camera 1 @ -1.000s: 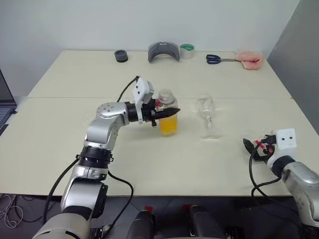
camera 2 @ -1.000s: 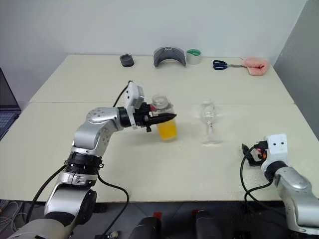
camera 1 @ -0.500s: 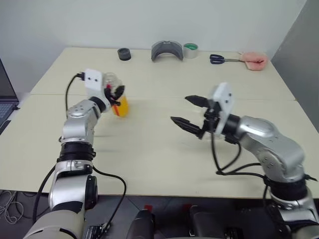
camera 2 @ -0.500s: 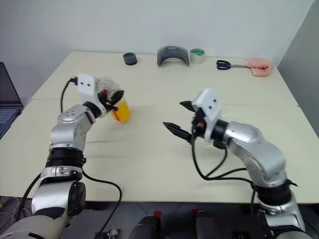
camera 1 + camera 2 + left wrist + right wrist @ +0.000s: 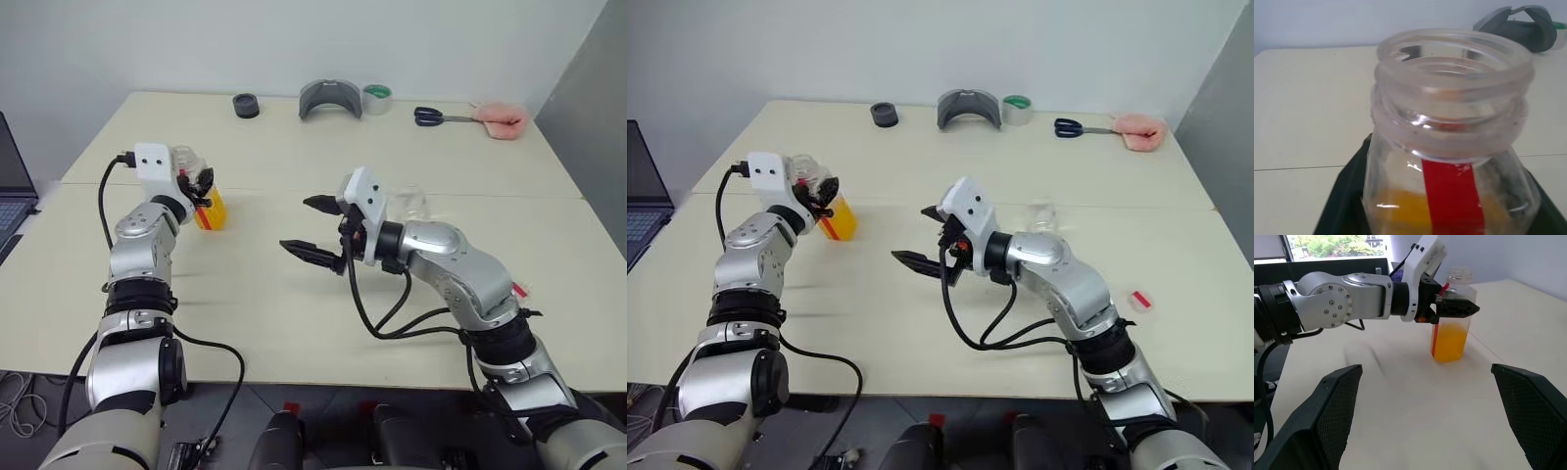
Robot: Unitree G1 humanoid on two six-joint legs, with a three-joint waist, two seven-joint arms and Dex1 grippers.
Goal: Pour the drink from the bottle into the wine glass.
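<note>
- Step in hand, as I read it: letting go of the bottle [image 5: 1450,335] before pouring. It stands uncapped at 9 o'clock on the counter [image 5: 255,294], the drink [image 5: 212,211] low inside.
- The left gripper [image 5: 1459,308] sits at its shoulder; you cannot tell from here whether it clamps.
- The right gripper [image 5: 295,223] hangs mid-counter, fingers wide apart, aimed toward 9 o'clock.
- Next you need to open the left gripper and back it away, leaving the bottle standing.
- Count: one bottle, one wine glass.
</note>
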